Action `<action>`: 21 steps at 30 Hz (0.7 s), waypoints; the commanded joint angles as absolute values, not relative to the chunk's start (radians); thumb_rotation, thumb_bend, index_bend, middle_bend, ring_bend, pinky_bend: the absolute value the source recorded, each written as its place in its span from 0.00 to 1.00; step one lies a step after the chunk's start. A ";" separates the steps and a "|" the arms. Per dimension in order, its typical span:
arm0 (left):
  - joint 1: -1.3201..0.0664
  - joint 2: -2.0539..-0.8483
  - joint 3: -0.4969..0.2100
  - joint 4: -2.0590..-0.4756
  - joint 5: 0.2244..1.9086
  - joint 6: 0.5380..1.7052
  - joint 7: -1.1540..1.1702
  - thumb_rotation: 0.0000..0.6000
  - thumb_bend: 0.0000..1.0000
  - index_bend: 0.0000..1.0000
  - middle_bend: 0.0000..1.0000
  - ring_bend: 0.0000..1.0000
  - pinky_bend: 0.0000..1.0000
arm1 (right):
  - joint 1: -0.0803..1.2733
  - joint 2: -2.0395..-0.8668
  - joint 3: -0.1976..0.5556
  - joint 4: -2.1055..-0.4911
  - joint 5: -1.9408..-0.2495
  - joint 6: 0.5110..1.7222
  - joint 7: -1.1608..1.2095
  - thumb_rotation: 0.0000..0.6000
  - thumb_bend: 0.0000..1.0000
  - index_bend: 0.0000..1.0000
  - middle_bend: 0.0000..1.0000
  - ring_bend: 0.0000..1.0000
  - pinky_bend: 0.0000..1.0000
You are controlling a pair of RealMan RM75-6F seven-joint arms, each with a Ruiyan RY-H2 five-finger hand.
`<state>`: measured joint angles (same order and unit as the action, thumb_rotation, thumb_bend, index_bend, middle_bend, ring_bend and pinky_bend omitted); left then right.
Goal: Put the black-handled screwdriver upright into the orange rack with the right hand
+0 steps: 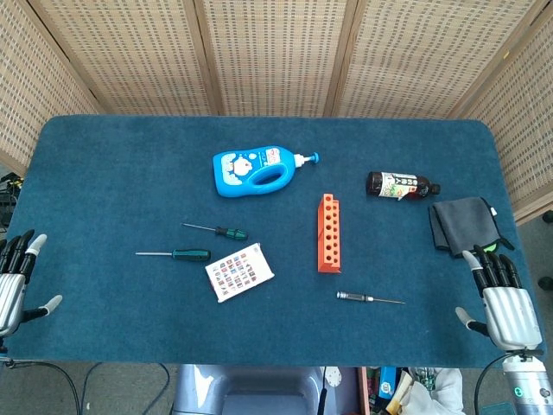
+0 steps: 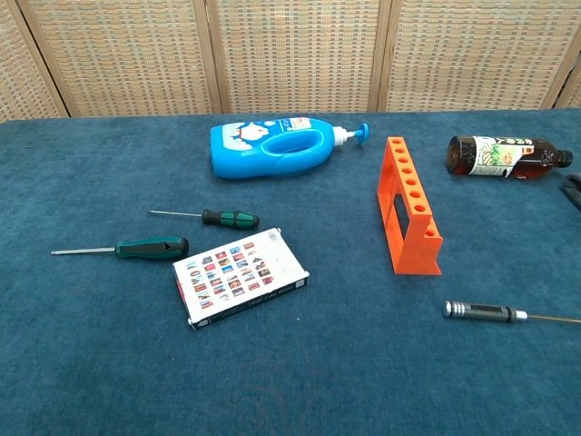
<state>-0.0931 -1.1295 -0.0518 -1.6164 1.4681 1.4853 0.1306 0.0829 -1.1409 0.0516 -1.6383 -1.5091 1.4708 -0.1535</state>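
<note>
The black-handled screwdriver (image 1: 369, 298) (image 2: 508, 314) lies flat on the blue cloth, handle to the left, thin shaft pointing right. Just above it stands the orange rack (image 1: 329, 233) (image 2: 410, 205), a long block with a row of holes on top. My right hand (image 1: 498, 303) hovers over the table's front right corner, fingers spread and empty, well right of the screwdriver. At the front left edge my left hand (image 1: 15, 283) sits open with nothing in it. Neither hand shows in the chest view.
Two green-handled screwdrivers (image 1: 181, 254) (image 1: 222, 231) and a card box (image 1: 239, 271) lie left of the rack. A blue detergent bottle (image 1: 257, 169) lies behind; a dark bottle (image 1: 401, 185) and a grey cloth (image 1: 464, 225) are at the right.
</note>
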 commanded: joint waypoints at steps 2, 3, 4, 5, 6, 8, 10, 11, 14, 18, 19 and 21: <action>-0.092 -1.130 -0.051 -1.618 1.471 1.488 0.133 1.00 0.00 0.00 0.00 0.00 0.00 | 0.083 -1.146 0.048 -1.641 -1.519 1.474 -0.161 1.00 0.19 0.02 0.00 0.00 0.00; -0.092 -1.129 -0.050 -1.619 1.473 1.489 0.134 1.00 0.00 0.00 0.00 0.00 0.00 | 0.083 -1.146 0.047 -1.641 -1.521 1.475 -0.161 1.00 0.19 0.02 0.00 0.00 0.00; -0.092 -1.129 -0.050 -1.620 1.474 1.490 0.136 1.00 0.00 0.00 0.00 0.00 0.00 | 0.082 -1.147 0.046 -1.641 -1.522 1.476 -0.161 1.00 0.19 0.02 0.00 0.00 0.00; -0.092 -1.129 -0.049 -1.622 1.476 1.491 0.137 1.00 0.00 0.00 0.00 0.00 0.00 | 0.082 -1.148 0.045 -1.641 -1.524 1.476 -0.163 1.00 0.19 0.02 0.00 0.00 0.00; -0.091 -1.129 -0.049 -1.623 1.477 1.493 0.138 1.00 0.00 0.00 0.00 0.00 0.00 | 0.082 -1.149 0.045 -1.642 -1.525 1.477 -0.164 1.00 0.19 0.03 0.00 0.00 0.00; -0.091 -1.130 -0.048 -1.625 1.479 1.494 0.142 1.00 0.00 0.00 0.00 0.00 0.00 | 0.081 -1.151 0.044 -1.643 -1.530 1.481 -0.165 1.00 0.20 0.05 0.00 0.00 0.00; -0.091 -1.131 -0.047 -1.626 1.480 1.493 0.145 1.00 0.00 0.00 0.00 0.00 0.00 | 0.081 -1.154 0.043 -1.645 -1.536 1.484 -0.164 1.00 0.20 0.07 0.00 0.00 0.00; -0.091 -1.131 -0.048 -1.627 1.479 1.493 0.146 1.00 0.00 0.00 0.00 0.00 0.00 | 0.081 -1.156 0.043 -1.645 -1.538 1.485 -0.163 1.00 0.20 0.09 0.00 0.00 0.00; -0.091 -1.131 -0.048 -1.627 1.477 1.492 0.145 1.00 0.00 0.00 0.00 0.00 0.00 | 0.085 -1.166 0.041 -1.648 -1.546 1.483 -0.161 1.00 0.20 0.15 0.00 0.00 0.00; -0.092 -1.130 -0.050 -1.628 1.475 1.491 0.142 1.00 0.00 0.00 0.00 0.00 0.00 | 0.098 -1.195 0.044 -1.665 -1.553 1.471 -0.159 1.00 0.20 0.22 0.00 0.00 0.00; -0.092 -1.130 -0.050 -1.628 1.475 1.491 0.141 1.00 0.00 0.00 0.00 0.00 0.00 | 0.102 -1.204 0.046 -1.672 -1.553 1.466 -0.159 1.00 0.20 0.23 0.00 0.00 0.00; -0.092 -1.129 -0.050 -1.629 1.477 1.493 0.141 1.00 0.00 0.00 0.00 0.00 0.00 | 0.117 -1.224 0.052 -1.692 -1.552 1.450 -0.171 1.00 0.20 0.26 0.00 0.00 0.00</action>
<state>-0.0921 -1.1290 -0.0502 -1.6285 1.4769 1.4923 0.1411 0.1056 -1.2098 0.0468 -1.6774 -1.5516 1.4619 -0.1633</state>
